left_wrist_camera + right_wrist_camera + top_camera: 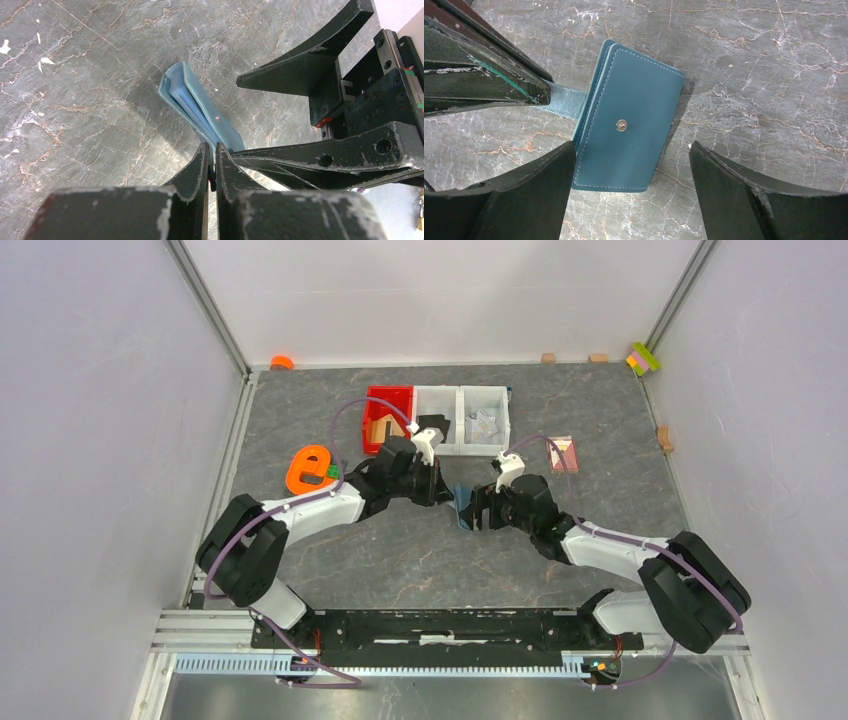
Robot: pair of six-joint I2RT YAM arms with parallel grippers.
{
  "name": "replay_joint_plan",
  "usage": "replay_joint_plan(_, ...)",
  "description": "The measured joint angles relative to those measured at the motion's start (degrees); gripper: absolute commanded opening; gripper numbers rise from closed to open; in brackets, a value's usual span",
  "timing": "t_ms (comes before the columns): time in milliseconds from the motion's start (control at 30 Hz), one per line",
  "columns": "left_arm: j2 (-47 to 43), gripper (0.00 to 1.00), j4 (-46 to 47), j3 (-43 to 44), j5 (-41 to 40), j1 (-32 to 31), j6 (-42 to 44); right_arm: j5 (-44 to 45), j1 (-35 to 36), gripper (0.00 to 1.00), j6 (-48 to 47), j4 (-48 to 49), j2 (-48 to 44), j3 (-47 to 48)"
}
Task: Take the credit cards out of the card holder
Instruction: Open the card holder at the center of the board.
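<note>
The steel-blue card holder (462, 505) is held up above the grey table by my left gripper, between my two grippers. In the right wrist view its stitched outer face (629, 130) with a metal snap fills the middle, and a paler flap (561, 100) reaches left into the left gripper's fingers (499, 75). My left gripper (212, 160) is shut on that edge of the holder (200, 105). My right gripper (631, 150) is open, with one finger on each side of the holder and neither touching its face. The credit cards are hidden.
At the back stand a red bin (388, 405) with a wooden piece and two white bins (462, 420). An orange e-shaped piece (310, 470) lies at the left, and a flat pinkish-tan rectangle (563, 453) at the right. Small blocks (643, 358) line the far wall.
</note>
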Motion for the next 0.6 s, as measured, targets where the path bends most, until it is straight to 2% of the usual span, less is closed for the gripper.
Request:
replay_joint_plan(133,0.0,0.09,0.0,0.0,-0.1,0.0,0.0,0.3,0.0,0.77,0.0,-0.1,0.0,0.0)
replay_joint_plan(333,0.0,0.08,-0.1,0.0,-1.3,-0.1,0.0,1.6,0.0,0.53,-0.1,-1.2,0.0,0.6)
replay_joint_plan(600,0.0,0.07,-0.5,0.0,-2.7,-0.2,0.5,6.2,0.2,0.44,-0.9,-3.0,0.1,2.3)
